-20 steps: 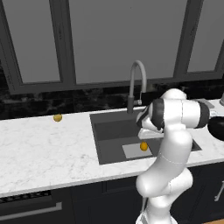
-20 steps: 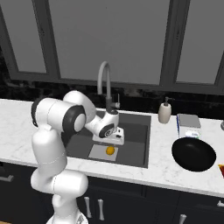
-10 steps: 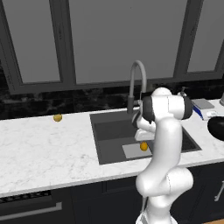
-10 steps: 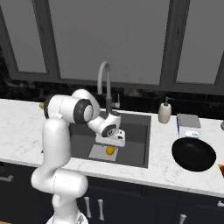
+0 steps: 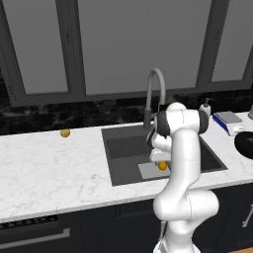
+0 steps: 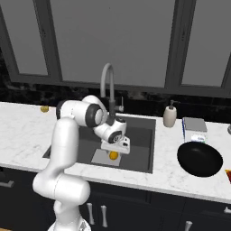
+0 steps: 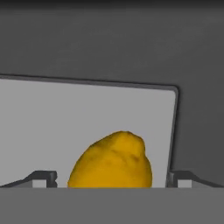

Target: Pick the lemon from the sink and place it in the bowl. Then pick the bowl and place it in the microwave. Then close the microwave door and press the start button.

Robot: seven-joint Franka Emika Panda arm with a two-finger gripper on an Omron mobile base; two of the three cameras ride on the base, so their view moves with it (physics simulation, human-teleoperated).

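One small mustard-yellow ball (image 5: 64, 132) sits far left on the marble surface (image 5: 49, 173). One lemon (image 7: 112, 161) lies on the pale mat (image 7: 65, 118) in the sink (image 5: 128, 148), between the spread tips of the pincer (image 7: 112, 180), not yet touched. It looks light, firm and rounded, likely to roll; gripping across its middle seems best. One black bowl (image 6: 200, 159) waits at right.
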